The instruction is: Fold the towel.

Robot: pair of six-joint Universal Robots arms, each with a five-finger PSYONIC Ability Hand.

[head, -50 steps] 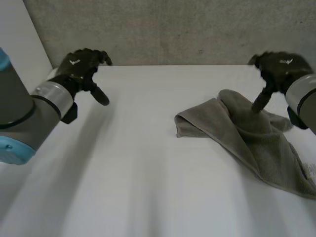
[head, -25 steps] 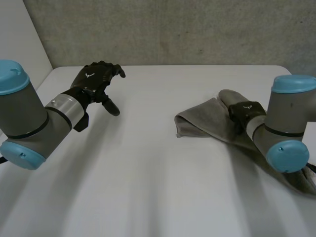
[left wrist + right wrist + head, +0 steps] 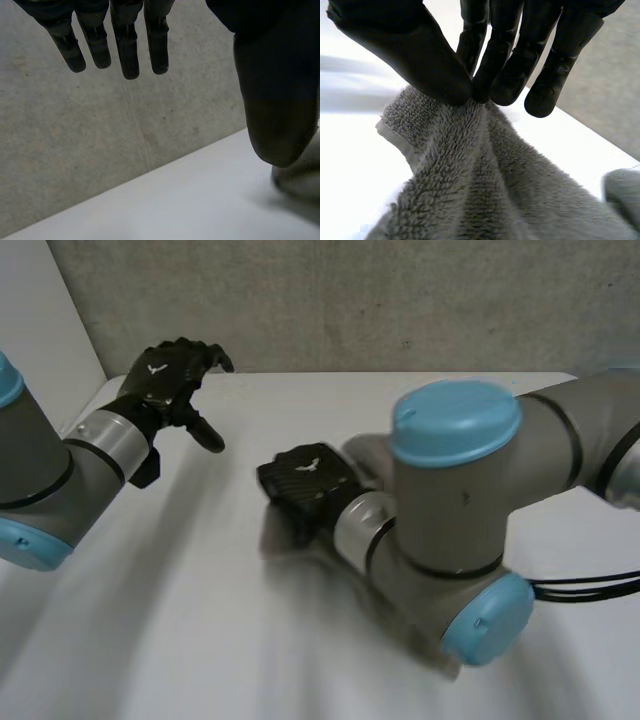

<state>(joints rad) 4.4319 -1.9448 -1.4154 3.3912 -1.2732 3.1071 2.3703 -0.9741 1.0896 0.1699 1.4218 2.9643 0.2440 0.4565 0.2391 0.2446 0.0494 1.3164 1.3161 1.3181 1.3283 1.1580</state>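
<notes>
1. A white table point(image 3: 200, 640) stands against a grey concrete wall point(image 3: 350, 300).
2. The right arm point(image 3: 460, 490) reaches across the table, with the right hand point(image 3: 310, 485) low near the table's middle.
3. The right wrist view shows that hand pinching the grey towel point(image 3: 470, 190) between thumb and fingertips point(image 3: 502, 85). It grips a bunched fold close to a hemmed edge, and the rest of the cloth trails off beneath the palm.
4. The left hand point(image 3: 165, 380) hovers over the table's far left corner, well apart from the right hand. Its fingers point(image 3: 127, 50) are loose and straight, holding nothing.
</notes>
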